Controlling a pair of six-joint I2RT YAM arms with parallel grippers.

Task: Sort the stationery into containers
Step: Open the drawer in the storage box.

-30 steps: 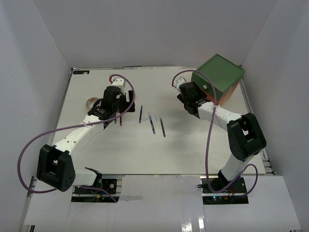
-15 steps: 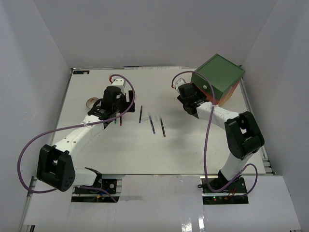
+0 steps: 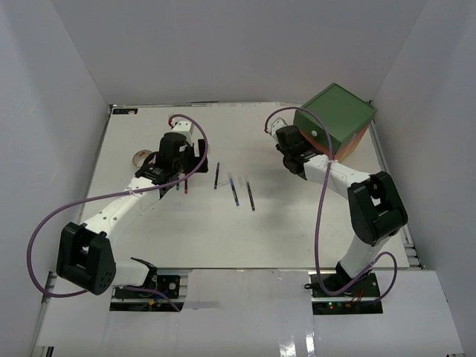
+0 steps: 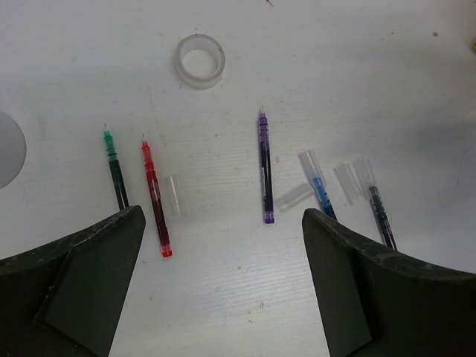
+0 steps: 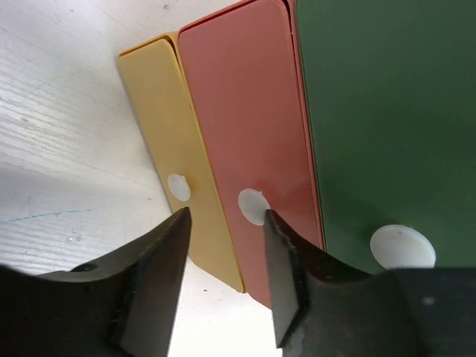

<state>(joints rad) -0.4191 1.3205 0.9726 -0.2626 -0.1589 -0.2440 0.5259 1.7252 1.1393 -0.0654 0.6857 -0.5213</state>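
The containers are a small three-drawer chest at the back right. In the right wrist view its yellow drawer, orange-red drawer and green drawer all sit shut, each with a white knob. My right gripper is close to the drawer fronts, its jaws partly open with nothing between them. The orange-red drawer's knob lies just off the right fingertip. My left gripper hangs wide open over the stationery: a green pen, red pen, purple pen, blue pen and a clear tape roll.
A dark pen lies at the right of the row, and clear pen caps lie loose among the pens. A beige tape roll sits left of the left arm. White walls enclose the table on three sides.
The right gripper's jaws have narrowed and it has stayed in place near the chest's drawer fronts. The left arm and the pens have not moved.
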